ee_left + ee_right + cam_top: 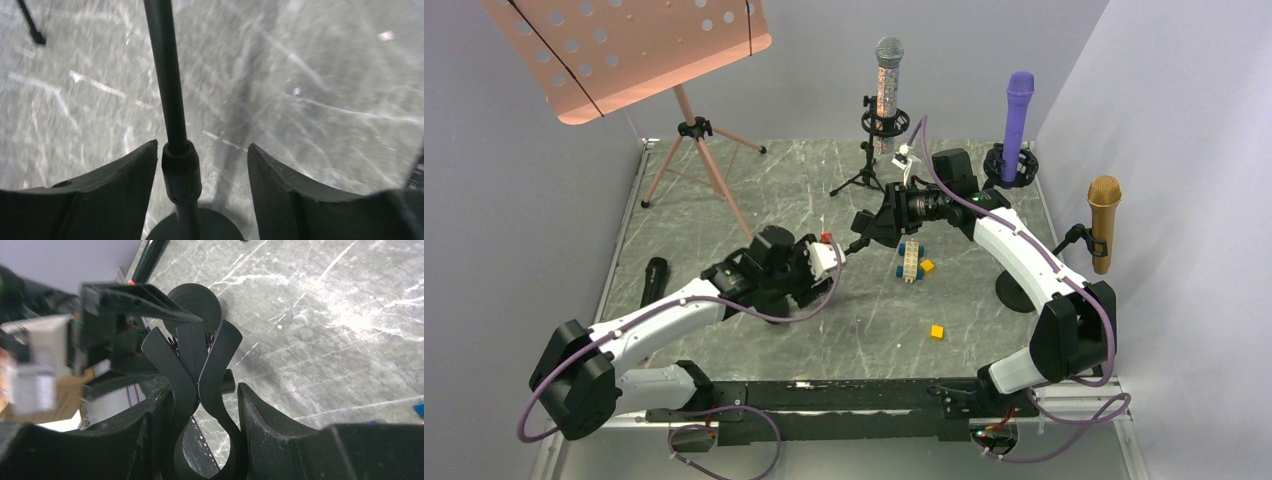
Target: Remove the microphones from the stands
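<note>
Between my two hands, near the middle of the tabletop (754, 190), is a thin black stand (167, 75) with a round base. My left hand (201, 146) is spread wide around the stand's pole. The collar on the pole sits just beside one finger, with a clear gap to the other, so this hand grips nothing. My right hand (205, 388) is at the stand's top end, its two fingers pressed in against the sides of the black clip (200, 365). The clip's forked arms are empty. From the overhead view I can tell that the stand is tilted.

The black microphone (654, 280) lies flat on the tabletop, well to the left of the stand. Just right of the stand is a small stack of toy bricks (911, 260), and a yellow cube (936, 331) lies nearer to me on that same side. Beyond the stand a silver microphone (887, 85) is upright. Farther right of the stand, a purple microphone (1017, 115) and a gold microphone (1103, 220) are upright too.
</note>
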`<action>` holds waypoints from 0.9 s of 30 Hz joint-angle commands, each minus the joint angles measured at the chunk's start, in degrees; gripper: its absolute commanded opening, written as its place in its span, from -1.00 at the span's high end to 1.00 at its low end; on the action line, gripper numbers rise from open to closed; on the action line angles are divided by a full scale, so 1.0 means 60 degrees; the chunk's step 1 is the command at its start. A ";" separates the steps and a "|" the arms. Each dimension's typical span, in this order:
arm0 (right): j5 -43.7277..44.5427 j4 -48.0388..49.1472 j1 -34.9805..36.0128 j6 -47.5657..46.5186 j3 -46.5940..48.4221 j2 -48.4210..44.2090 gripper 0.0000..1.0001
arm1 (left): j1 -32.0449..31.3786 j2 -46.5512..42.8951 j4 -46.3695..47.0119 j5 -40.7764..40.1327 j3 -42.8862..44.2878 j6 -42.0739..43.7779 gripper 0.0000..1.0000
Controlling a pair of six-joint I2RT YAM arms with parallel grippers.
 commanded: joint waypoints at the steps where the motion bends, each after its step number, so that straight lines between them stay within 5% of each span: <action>1: -0.0389 0.0906 -0.0021 -0.0941 0.0038 -0.0305 1.00 | 0.1469 -0.0132 -0.1944 0.4148 0.1321 0.0660 -0.49; 8: -0.0737 0.0665 -0.0006 -0.1925 0.0042 -0.0574 1.00 | 0.2997 0.1915 -0.5366 0.7481 0.3585 0.3085 -0.46; 16: -0.0951 0.0627 0.0023 -0.2049 0.0065 -0.0660 1.00 | 0.3044 0.4412 -0.7551 0.8516 0.4753 0.5480 -0.20; 20: -0.0952 0.0723 0.0023 -0.1985 -0.0002 -0.0701 1.00 | 0.3030 0.4266 -0.5864 0.8187 0.3967 0.4748 0.07; 25: -0.0746 0.0694 0.0020 -0.1874 0.0021 -0.0737 1.00 | 0.2712 0.3042 -0.3651 0.7330 0.2884 0.3214 1.00; 27: -0.0534 0.0774 0.0010 -0.1484 0.0034 -0.0706 1.00 | 0.2448 0.2084 -0.2263 0.6685 0.2154 0.2310 1.00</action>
